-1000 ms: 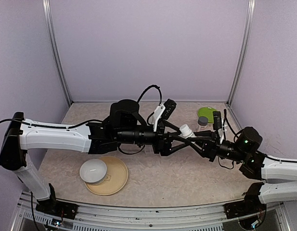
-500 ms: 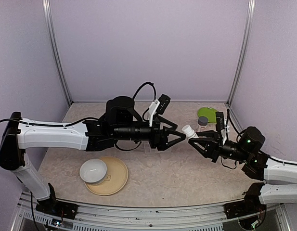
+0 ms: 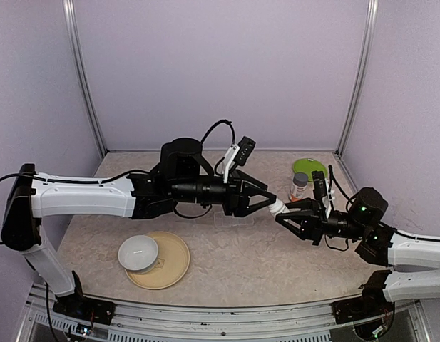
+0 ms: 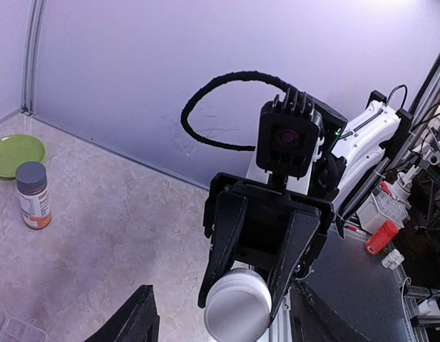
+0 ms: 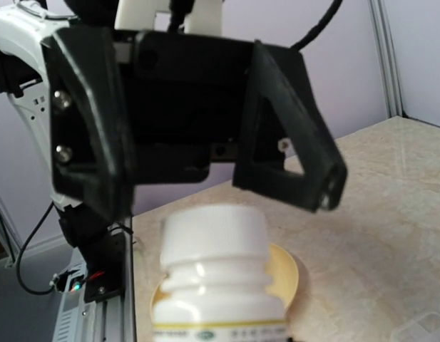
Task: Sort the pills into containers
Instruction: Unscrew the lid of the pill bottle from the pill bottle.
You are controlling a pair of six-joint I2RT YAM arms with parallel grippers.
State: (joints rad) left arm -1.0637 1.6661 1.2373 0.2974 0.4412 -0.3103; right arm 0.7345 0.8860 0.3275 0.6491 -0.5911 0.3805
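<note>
My right gripper (image 3: 288,216) is shut on a small white bottle (image 3: 278,209), held above the table with its cap toward the left arm. My left gripper (image 3: 268,203) is open, with one finger on each side of that cap and a gap on both sides. In the left wrist view the round cap (image 4: 237,311) faces the camera between the right gripper's black fingers (image 4: 225,235). The right wrist view shows the bottle (image 5: 216,285) upright, with the left fingers (image 5: 294,149) just above it. The clear pill box (image 3: 234,219) with its containers lies flat below. No pills show.
An orange-labelled, grey-capped bottle (image 3: 299,187) stands near a green plate (image 3: 309,169) at the back right. A white bowl (image 3: 138,253) rests on a tan plate (image 3: 170,262) at the front left. Walls enclose the table on three sides.
The right gripper has lowered the white bottle slightly. The left gripper drew back, then came to straddle the cap, and its fingers have narrowed a little.
</note>
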